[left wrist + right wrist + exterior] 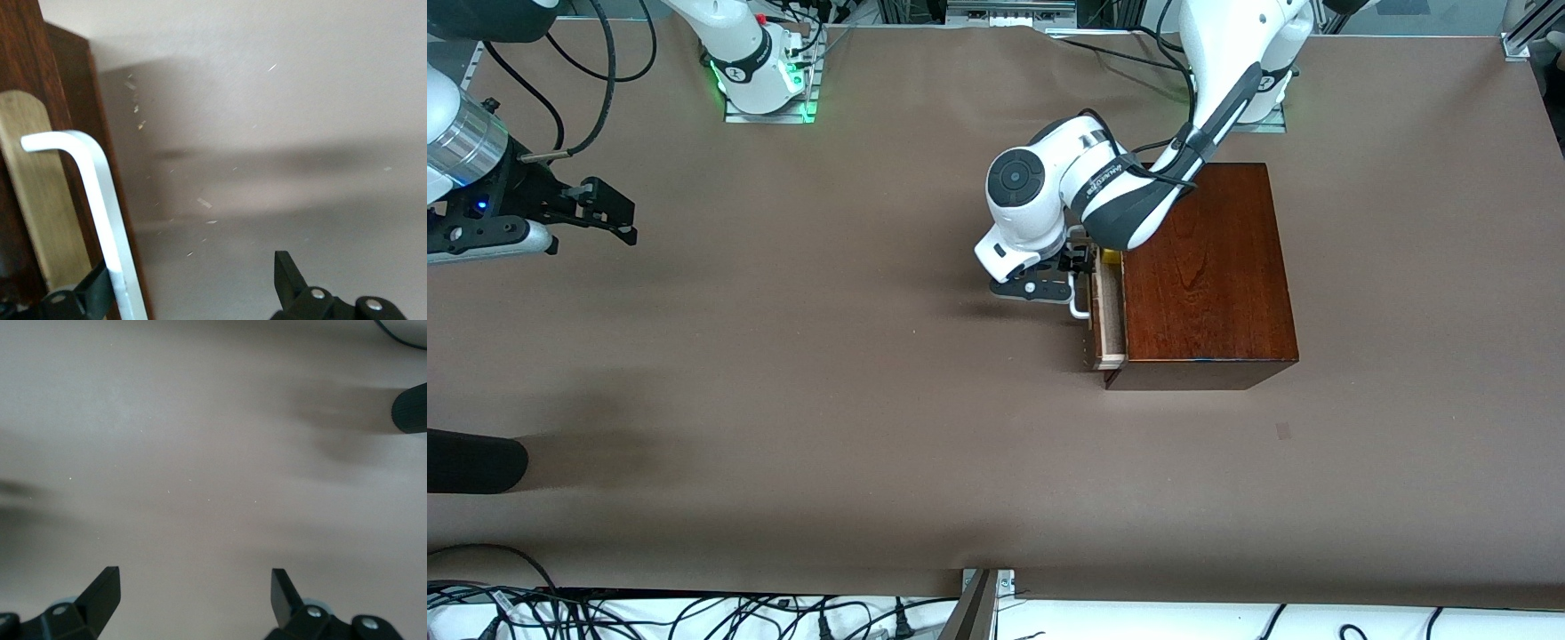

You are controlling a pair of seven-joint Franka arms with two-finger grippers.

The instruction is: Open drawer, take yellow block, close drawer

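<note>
The glossy mahogany box (1200,276) stands toward the left arm's end of the table. Its drawer (1108,324) is pulled out a short way, showing a strip of pale wood. A bit of the yellow block (1110,257) shows inside the drawer, right by the left wrist. My left gripper (1079,265) is open in front of the drawer. In the left wrist view one finger (92,291) is tucked between the white handle (100,200) and the drawer front (80,100); the other finger (287,275) stands out over the table. My right gripper (618,218) waits open and empty.
A dark rounded object (471,462) juts in at the table's edge at the right arm's end, and it shows in the right wrist view (410,407). Cables lie along the table edge nearest the front camera (694,613). Brown table surface (827,356) spreads out in front of the drawer.
</note>
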